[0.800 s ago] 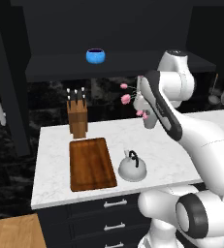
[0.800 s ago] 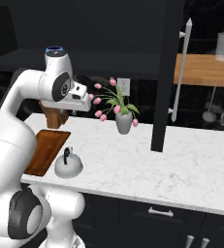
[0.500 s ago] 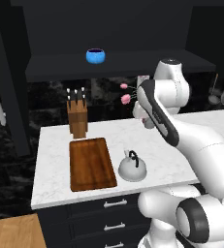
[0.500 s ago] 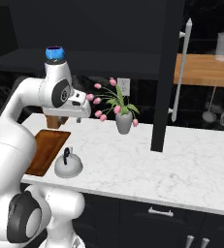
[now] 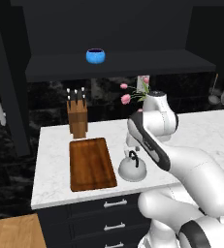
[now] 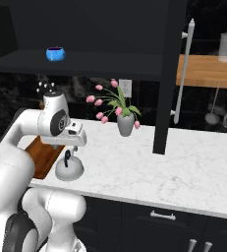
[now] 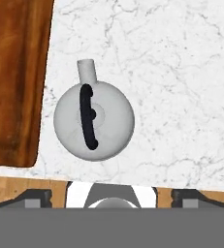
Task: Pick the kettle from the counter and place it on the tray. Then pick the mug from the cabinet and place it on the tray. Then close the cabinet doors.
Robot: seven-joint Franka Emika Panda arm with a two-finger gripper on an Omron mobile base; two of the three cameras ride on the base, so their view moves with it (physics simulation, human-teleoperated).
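The pale grey kettle (image 7: pixel 94 121) with its black arched handle stands on the white marble counter (image 7: pixel 181 72), just right of the brown wooden tray (image 5: pixel 91 163). My gripper (image 6: pixel 73 150) hangs open straight above the kettle (image 6: pixel 69 169), a little short of its handle, with nothing between its fingers. In the hand view the two fingertips sit far apart at the bottom edge. The blue mug (image 5: pixel 95 55) rests on the dark shelf of the cabinet (image 5: pixel 133 65). Both cabinet doors are swung open: one door (image 5: pixel 7 97) at the left, the other door (image 6: pixel 171 74) at the right with its silver handle.
A wooden knife block (image 5: pixel 77 116) stands behind the tray. A grey vase of pink flowers (image 6: pixel 125 123) is on the counter behind the kettle. Utensils (image 6: pixel 218 108) hang on the wall at the right. Dark drawers (image 5: pixel 108 213) sit below the counter.
The arm has swung down and forward from beside the flowers, bringing the open hand from shelf height to just over the kettle. Kettle, mug and tray have stayed put.
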